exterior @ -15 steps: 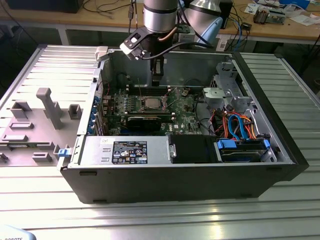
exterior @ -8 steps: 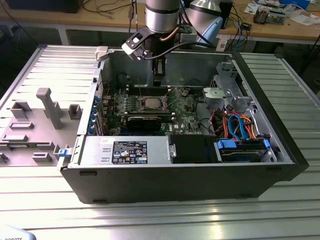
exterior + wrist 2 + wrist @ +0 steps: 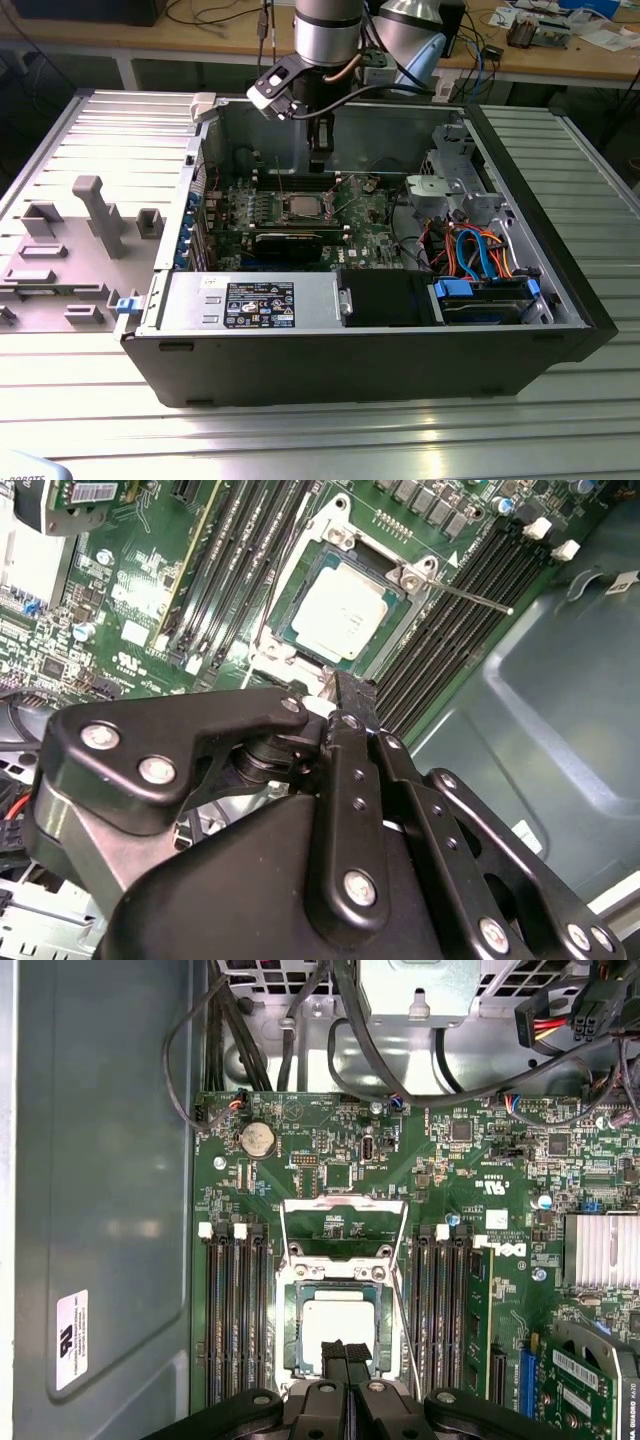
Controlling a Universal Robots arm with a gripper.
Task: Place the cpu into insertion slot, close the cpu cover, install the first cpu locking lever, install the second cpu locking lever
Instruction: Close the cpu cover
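The cpu (image 3: pixel 333 1322) lies flat in the insertion slot (image 3: pixel 292 1332) on the green board, its silver top (image 3: pixel 340 610) showing in both wrist views. The cpu cover (image 3: pixel 346 1203) stands swung open on the far side of the socket, with green board showing through its cut-out. One thin locking lever (image 3: pixel 470 598) sticks out loose beside the socket, next to the memory slots (image 3: pixel 400 1310). My gripper (image 3: pixel 346 1350) hangs just above the socket's near edge, its two black fingers pressed together with nothing between them (image 3: pixel 352 692). In the exterior view the gripper (image 3: pixel 318 150) is inside the case, above the socket (image 3: pixel 300 207).
Long memory slots (image 3: pixel 236 1320) flank the socket on both sides. A black graphics card (image 3: pixel 288 243) lies near the socket. The case's grey wall (image 3: pixel 100 1210) runs close by, with cables (image 3: pixel 290 1030) and a drive cage (image 3: pixel 450 190) at the board's end.
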